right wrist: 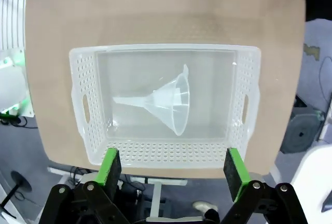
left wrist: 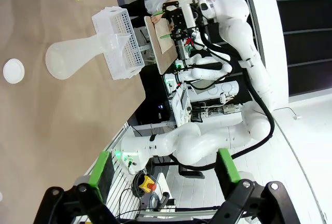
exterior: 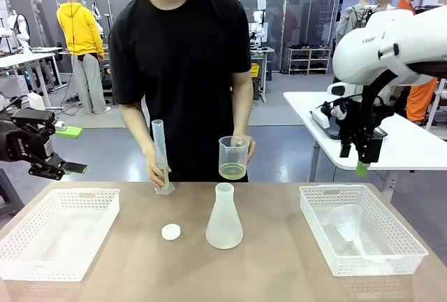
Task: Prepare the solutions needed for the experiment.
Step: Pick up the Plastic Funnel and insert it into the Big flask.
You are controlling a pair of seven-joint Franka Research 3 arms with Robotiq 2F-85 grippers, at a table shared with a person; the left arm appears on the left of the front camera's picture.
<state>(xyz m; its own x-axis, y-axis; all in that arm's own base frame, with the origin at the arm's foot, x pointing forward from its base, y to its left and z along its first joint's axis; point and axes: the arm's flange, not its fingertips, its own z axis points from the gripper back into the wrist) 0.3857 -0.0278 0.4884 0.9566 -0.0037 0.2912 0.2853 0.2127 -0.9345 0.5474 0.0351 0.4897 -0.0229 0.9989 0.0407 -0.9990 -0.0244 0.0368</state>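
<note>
The solutions (exterior: 232, 171) sit as a shallow yellow-green layer in the clear beaker (exterior: 233, 149), held up by the person's hand (exterior: 249, 149); the other hand (exterior: 154, 170) steadies a tall translucent cylinder (exterior: 159, 145); a frosted conical flask (exterior: 224, 219) stands mid-table; a clear funnel (right wrist: 166, 102) lies sideways in the perforated white basket (right wrist: 161, 151); left gripper (left wrist: 163, 168) and right gripper (right wrist: 172, 168) both gape wide, empty.

Brown table (exterior: 279, 260) with labware set out around a conical flask (exterior: 224, 218).
The frosted flask is stood upright near the middle of the table. A white round cap (exterior: 171, 231) is laid just beside it on the left, and a graduated cylinder (exterior: 160, 155) is stood beyond it, near the far edge. One white perforated basket (exterior: 28, 272) is placed well to its left, another (exterior: 363, 263) well to its right.
</note>
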